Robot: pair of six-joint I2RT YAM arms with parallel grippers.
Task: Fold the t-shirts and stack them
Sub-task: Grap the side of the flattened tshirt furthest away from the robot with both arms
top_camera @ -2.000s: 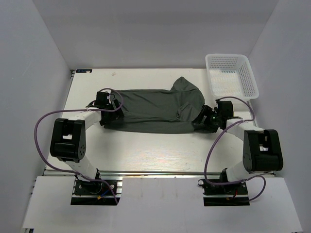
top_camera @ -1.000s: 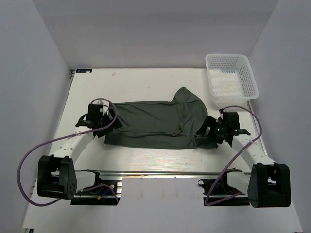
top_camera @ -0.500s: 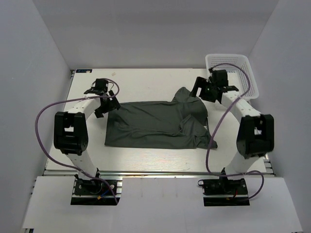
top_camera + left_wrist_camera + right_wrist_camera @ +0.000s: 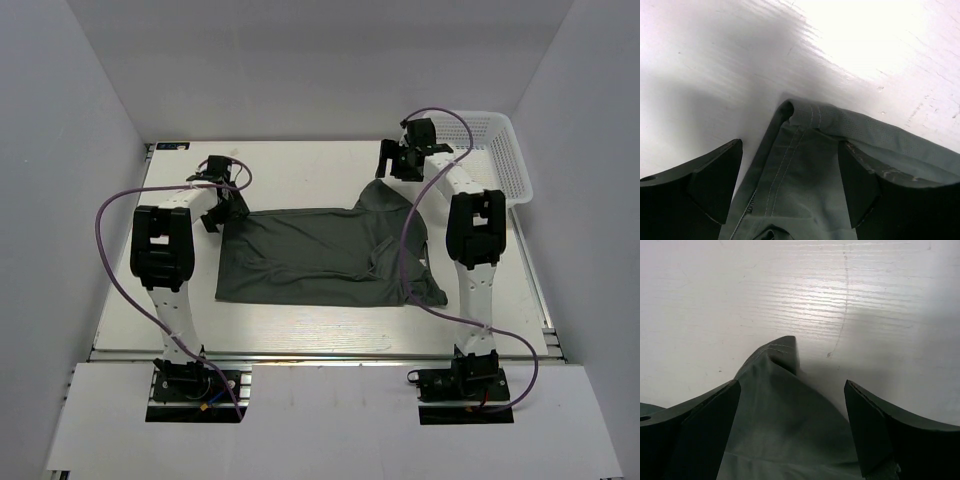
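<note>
One dark grey-green t-shirt (image 4: 320, 255) lies folded on the white table, wide side left to right, with a peak of cloth at its far right. My left gripper (image 4: 228, 205) is open over the shirt's far left corner (image 4: 800, 150); the cloth lies between the two fingers. My right gripper (image 4: 397, 172) is open over the far right peak of the shirt (image 4: 785, 410); its fingers stand either side of the cloth. No second shirt shows.
A white mesh basket (image 4: 505, 160) stands at the table's far right corner, close behind the right arm. Both arms reach far out over the table. Grey walls close in the left, right and back.
The right arm swung from the shirt's right side to its far right peak; the left arm moved only a little. The shirt's near edge now lies flat. The jaws now straddle the far corners.
</note>
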